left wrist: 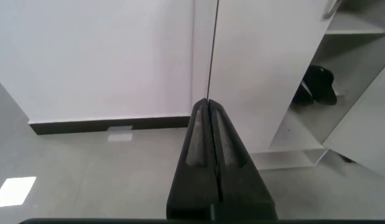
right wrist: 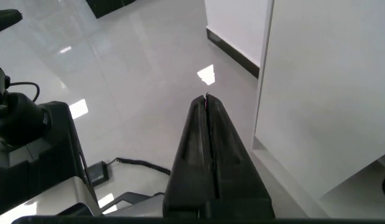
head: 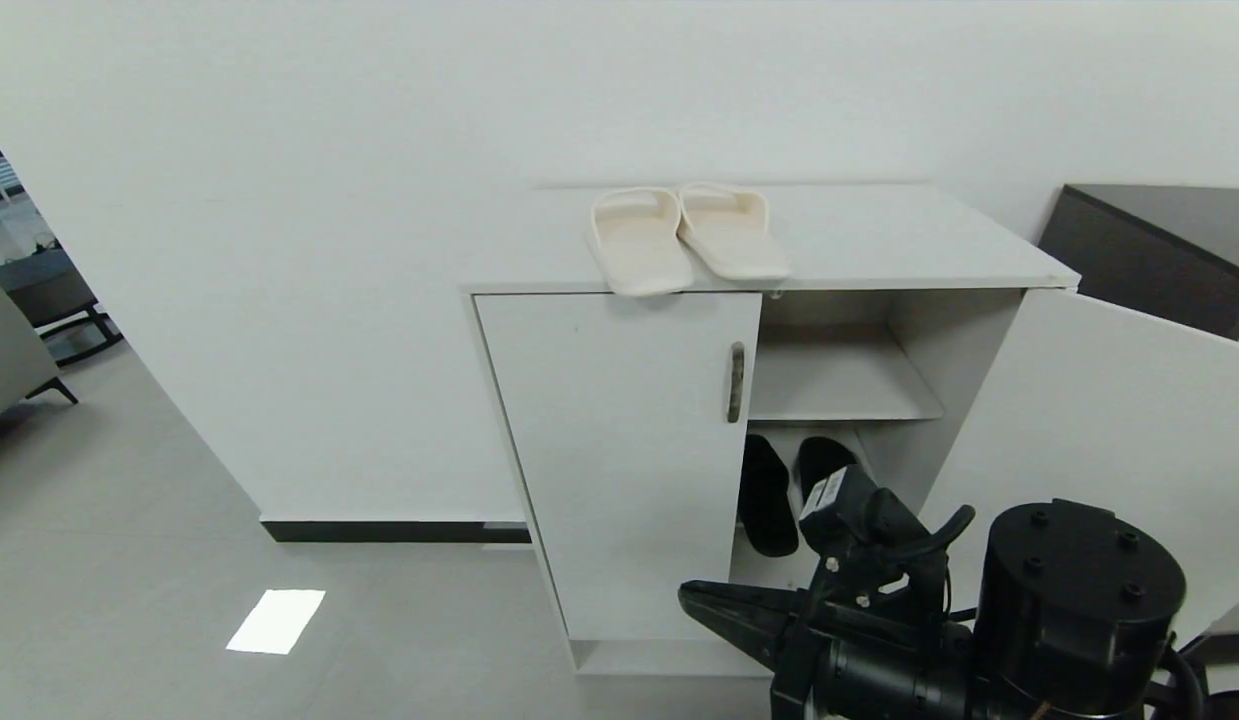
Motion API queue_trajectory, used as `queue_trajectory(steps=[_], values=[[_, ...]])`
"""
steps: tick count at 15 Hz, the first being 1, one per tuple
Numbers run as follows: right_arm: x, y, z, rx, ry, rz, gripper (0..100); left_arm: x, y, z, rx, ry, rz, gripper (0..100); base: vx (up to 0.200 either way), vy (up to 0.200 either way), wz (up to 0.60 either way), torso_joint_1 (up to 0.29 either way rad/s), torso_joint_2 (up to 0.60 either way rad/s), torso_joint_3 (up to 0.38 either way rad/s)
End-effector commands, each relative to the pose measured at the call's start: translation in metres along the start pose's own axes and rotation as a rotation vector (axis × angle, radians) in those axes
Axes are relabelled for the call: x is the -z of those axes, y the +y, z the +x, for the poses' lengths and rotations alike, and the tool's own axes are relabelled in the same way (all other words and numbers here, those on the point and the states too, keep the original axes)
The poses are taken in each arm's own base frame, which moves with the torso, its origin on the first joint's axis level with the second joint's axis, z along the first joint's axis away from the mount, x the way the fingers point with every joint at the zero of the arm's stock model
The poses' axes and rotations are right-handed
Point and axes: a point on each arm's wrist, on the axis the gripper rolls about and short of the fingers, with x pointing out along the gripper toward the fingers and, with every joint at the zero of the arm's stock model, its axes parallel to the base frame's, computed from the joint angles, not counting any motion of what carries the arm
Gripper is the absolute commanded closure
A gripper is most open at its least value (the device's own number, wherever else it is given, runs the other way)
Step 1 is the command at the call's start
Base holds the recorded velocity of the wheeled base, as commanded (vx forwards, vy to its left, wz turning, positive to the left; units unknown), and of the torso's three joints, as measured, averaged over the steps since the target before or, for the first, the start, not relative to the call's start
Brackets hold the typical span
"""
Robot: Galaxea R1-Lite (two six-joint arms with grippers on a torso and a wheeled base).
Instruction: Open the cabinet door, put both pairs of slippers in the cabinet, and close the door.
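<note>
Head view is showing the cream slippers lying on top of the cabinet, one of them overhanging the front edge, while the black slippers are already sitting on the lower shelf beside the open right door. The left gripper and right gripper are both pressing their fingers together, holding nothing. Reaching up without spreading them first is likely risking knocking the overhanging slipper to the floor.

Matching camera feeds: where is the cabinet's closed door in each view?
Head: closed door, centre, under cream slippers.
Left wrist: closed door beyond left gripper.
Right wrist: closed door beside right gripper.
Shared: bright floor patch.
</note>
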Motion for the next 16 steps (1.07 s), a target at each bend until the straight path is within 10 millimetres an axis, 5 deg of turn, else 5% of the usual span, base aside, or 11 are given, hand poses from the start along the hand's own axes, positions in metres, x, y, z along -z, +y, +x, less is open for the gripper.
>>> queue_trajectory(steps=[1, 16], values=[[0.001, 0.000, 0.001, -0.001, 0.003, 0.000, 100, 0.000, 0.000, 0.000, 0.000, 0.002, -0.002, 100, 0.000, 0.000, 0.00, 0.212, -0.49, -0.266], [-0.005, 0.011, -0.008, -0.038, -0.007, -0.015, 100, 0.000, 0.000, 0.000, 0.000, 0.002, -0.002, 100, 0.000, 0.000, 0.00, 0.249, -0.54, -0.296]])
